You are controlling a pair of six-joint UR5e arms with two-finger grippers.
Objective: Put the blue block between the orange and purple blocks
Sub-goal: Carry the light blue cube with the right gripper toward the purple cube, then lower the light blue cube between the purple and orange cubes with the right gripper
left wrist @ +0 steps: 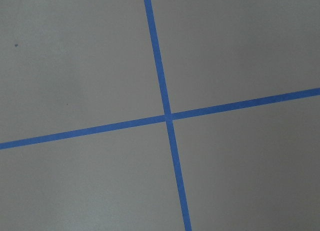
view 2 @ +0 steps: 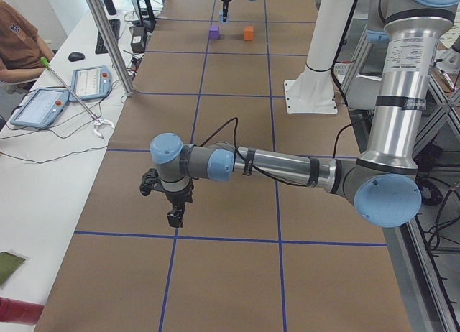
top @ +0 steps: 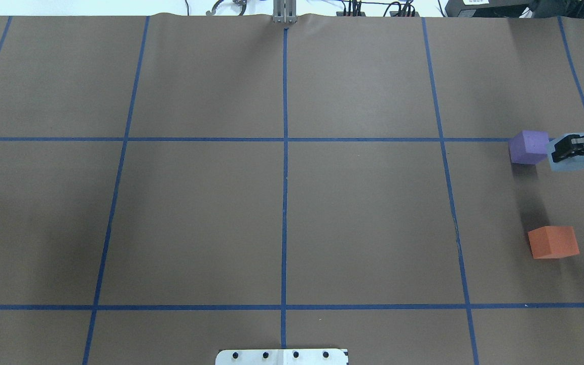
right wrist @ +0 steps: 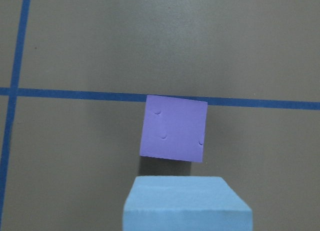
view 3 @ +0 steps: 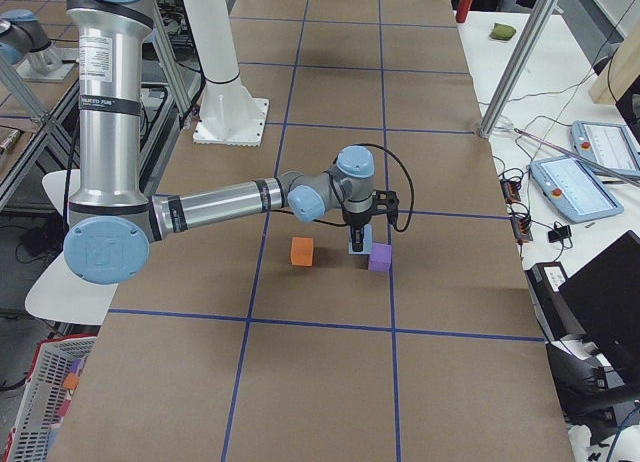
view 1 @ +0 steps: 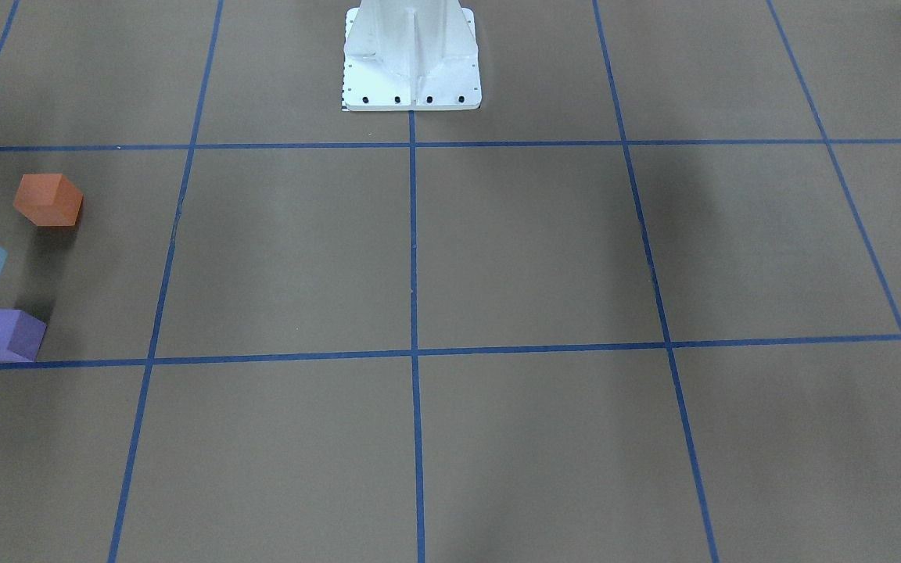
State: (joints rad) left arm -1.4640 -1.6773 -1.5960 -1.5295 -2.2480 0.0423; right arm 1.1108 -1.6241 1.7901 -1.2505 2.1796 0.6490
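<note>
The right pincer is clamped on the pale blue block, a matte, foam-like cube held just beside the purple block, whose top carries small dents. The sharp-edged orange block sits apart on the brown papery surface, which is gridded with blue tape. How wide the left pincer stands cannot be told.
</note>
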